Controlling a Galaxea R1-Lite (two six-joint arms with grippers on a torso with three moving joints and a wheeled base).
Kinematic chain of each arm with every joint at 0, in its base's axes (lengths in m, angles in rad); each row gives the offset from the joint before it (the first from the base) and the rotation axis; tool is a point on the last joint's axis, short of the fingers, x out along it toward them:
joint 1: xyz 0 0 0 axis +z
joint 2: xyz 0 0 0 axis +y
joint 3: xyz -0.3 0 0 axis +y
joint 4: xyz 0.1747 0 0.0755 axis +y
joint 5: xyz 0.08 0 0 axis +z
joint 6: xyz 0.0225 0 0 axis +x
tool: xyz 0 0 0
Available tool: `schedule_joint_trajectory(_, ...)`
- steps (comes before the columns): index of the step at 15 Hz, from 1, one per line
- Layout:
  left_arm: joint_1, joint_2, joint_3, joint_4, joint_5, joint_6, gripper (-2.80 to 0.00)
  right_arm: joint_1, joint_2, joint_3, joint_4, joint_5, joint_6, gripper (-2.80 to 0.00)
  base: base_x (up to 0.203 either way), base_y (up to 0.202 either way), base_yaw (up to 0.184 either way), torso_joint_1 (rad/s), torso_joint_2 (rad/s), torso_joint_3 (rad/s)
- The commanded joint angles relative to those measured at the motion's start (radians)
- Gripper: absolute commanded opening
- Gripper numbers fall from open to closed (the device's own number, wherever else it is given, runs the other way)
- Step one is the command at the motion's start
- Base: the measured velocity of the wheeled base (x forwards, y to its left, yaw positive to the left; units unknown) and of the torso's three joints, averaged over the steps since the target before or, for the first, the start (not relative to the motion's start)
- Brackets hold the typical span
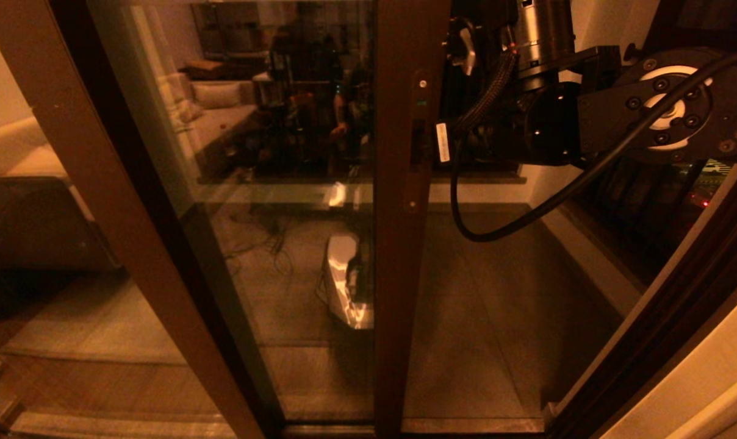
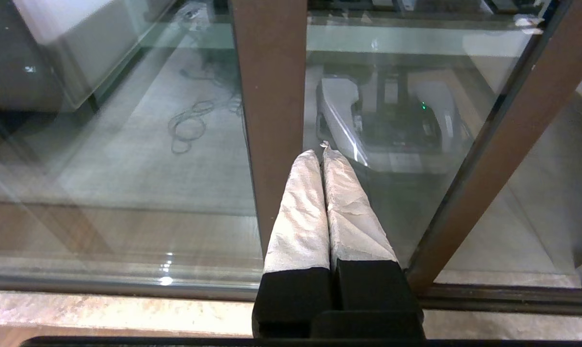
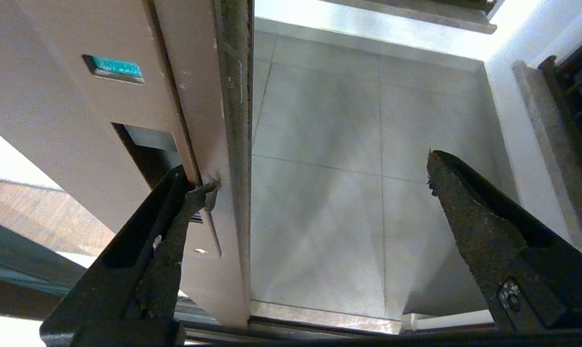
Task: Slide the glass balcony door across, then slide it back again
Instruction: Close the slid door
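Observation:
The glass balcony door [image 1: 295,256] reflects the room; its dark brown upright edge [image 1: 399,292] stands mid-view with the slim handle plate [image 1: 418,122]. To the right of that edge is an open gap. My right arm [image 1: 545,122] reaches in from the upper right at handle height. My right gripper [image 3: 320,172] is open: one fingertip [image 3: 202,193] touches the door's edge at the handle recess [image 3: 146,154], and the other finger [image 3: 469,217] hangs free over the balcony floor. My left gripper [image 2: 321,153] is shut on nothing, low before a brown upright [image 2: 271,96].
A second brown-framed pane [image 1: 130,213] slants down the left. The dark door jamb [image 1: 667,305] bounds the gap on the right. Grey balcony tiles [image 3: 329,144] show through the gap, with a white wall [image 3: 508,120] beyond. The sill track [image 2: 103,284] runs along the bottom.

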Motion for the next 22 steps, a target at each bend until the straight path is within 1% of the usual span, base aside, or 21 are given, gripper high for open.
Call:
schedule_joint_trajectory(1,0.0,0.0,0.0,0.0,0.0,0.0,-2.8,-0.015,-0.008,0.0,0.003,-0.005,-0.006,0.0,0.0,0.0,0.0,0.0,0.0,0.0)
schedule_joint_trajectory(10,0.0,-0.001,0.0,0.0,0.0,0.0,-2.8,-0.038,-0.008,0.0,0.003,-0.005,-0.032,0.0,0.0,0.0,0.0,0.0,0.0,0.0)
schedule_joint_trajectory(22,0.0,0.0,0.0,0.0,0.0,0.0,-2.8,-0.062,-0.009,0.001,0.003,-0.005,-0.046,0.0,0.0,0.0,0.0,0.0,0.0,0.0)
